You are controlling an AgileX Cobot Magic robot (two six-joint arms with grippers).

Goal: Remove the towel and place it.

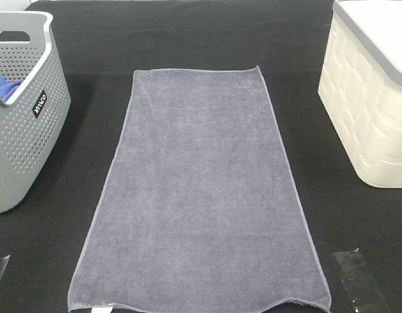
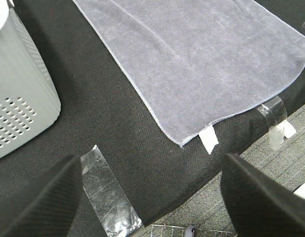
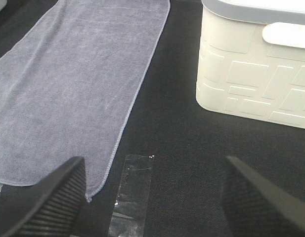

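The only lettering stands on a small dark label fixed to the perforated side wall of the grey basket in the exterior high view. It runs sideways in white capitals and is too small to read with certainty.

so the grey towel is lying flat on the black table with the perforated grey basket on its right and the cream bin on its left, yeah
Sides are swapped. In the exterior high view the flat towel has the perforated grey basket on its left and the cream bin on its right, all on the black table.
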